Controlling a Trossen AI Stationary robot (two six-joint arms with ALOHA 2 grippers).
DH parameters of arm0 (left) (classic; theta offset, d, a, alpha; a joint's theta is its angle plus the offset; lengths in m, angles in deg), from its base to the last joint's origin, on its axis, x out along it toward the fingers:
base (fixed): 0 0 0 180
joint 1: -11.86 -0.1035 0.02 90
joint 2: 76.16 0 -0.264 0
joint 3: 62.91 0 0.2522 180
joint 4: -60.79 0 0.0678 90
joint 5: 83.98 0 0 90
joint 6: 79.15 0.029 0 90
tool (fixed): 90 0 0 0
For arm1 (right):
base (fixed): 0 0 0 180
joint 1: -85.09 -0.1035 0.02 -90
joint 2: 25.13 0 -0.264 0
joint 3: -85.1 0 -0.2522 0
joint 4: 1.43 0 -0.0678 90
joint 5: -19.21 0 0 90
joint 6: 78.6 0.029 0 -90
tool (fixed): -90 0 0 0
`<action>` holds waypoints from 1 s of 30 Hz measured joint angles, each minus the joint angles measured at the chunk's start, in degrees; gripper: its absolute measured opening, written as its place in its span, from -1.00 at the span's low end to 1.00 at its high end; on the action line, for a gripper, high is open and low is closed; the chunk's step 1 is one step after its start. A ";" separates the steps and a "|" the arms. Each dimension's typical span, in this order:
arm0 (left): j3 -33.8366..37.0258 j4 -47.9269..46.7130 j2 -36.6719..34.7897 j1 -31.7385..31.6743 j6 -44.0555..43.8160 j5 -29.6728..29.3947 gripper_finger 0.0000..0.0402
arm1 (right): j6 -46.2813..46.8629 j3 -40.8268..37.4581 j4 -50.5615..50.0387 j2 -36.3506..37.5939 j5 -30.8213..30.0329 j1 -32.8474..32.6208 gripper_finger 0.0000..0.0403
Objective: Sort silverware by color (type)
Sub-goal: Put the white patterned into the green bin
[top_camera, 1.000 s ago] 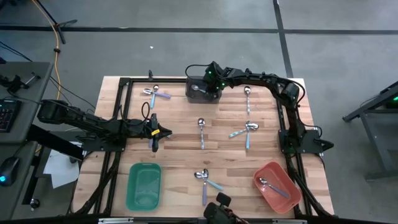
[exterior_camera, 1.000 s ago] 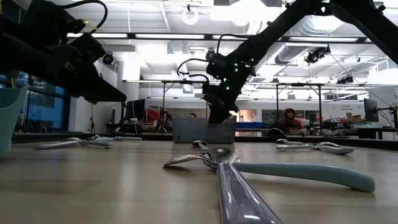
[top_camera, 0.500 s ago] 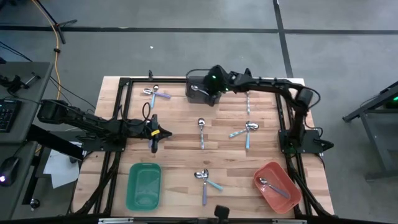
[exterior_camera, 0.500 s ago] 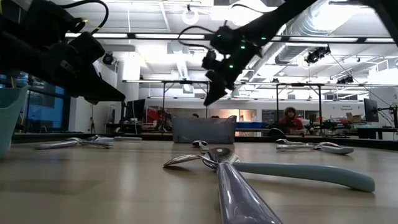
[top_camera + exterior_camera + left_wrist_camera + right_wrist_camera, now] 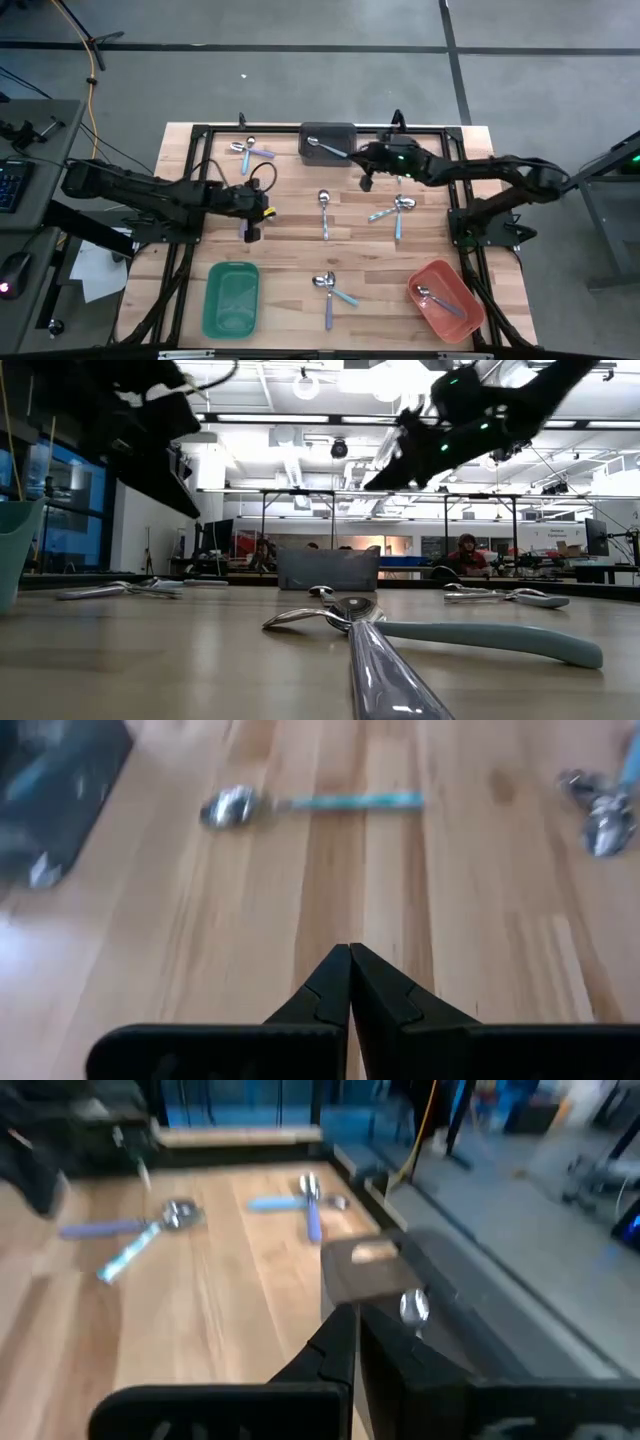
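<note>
Spoons lie scattered on the wooden table: one light-blue-handled spoon (image 5: 324, 212) at the centre, a pair (image 5: 397, 211) to its right, a pair (image 5: 250, 150) at the far left, and a pair (image 5: 328, 288) near the front. One spoon (image 5: 322, 149) lies in the dark grey bin (image 5: 327, 134), and another (image 5: 437, 299) in the red bin (image 5: 450, 315). My left gripper (image 5: 250, 236) hangs shut near a purple-handled spoon left of centre (image 5: 350, 952). My right gripper (image 5: 366, 184) is shut and empty above the table, just right of and nearer than the grey bin (image 5: 357, 1312).
A green bin (image 5: 232, 298) stands at the near left, with nothing showing inside. Black frame rails (image 5: 190, 180) run along the table's left, far and right sides. Bare wood lies between the centre spoon and the left gripper.
My right gripper has drawn back from above the grey bin toward the table's near right, rising and tipping closer to level; the spoon stays in the bin. My left gripper has stayed at about the same height and tipped up somewhat.
</note>
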 joint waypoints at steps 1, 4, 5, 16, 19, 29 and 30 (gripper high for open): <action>-1.60 -3.77 0.69 -0.78 -0.91 -0.04 -1.00 | 0.02 -1.12 0.82 1.69 0.00 0.00 -1.00; -5.43 -12.01 3.86 -3.20 -1.75 -0.05 -1.00 | 0.02 -4.00 2.75 5.73 0.00 -0.01 -1.00; -6.49 -13.87 5.06 -4.07 -1.44 -0.03 -1.00 | 0.04 -4.56 3.22 6.71 0.00 0.00 -1.00; -15.17 -22.70 19.51 -9.20 9.66 4.48 -0.66 | 0.13 -5.86 3.21 9.40 0.06 -0.03 -1.00; -17.09 -23.45 22.91 -9.21 12.52 4.98 -0.54 | 0.11 -5.86 3.20 9.38 0.07 -0.10 -1.00; -18.13 -25.47 31.20 -9.04 16.75 6.08 -0.37 | -0.24 -5.86 2.91 9.36 0.15 -1.01 -1.00; -18.13 -25.44 31.84 -9.04 17.08 6.08 -0.37 | -0.24 -5.86 2.92 9.36 0.15 -1.01 -1.00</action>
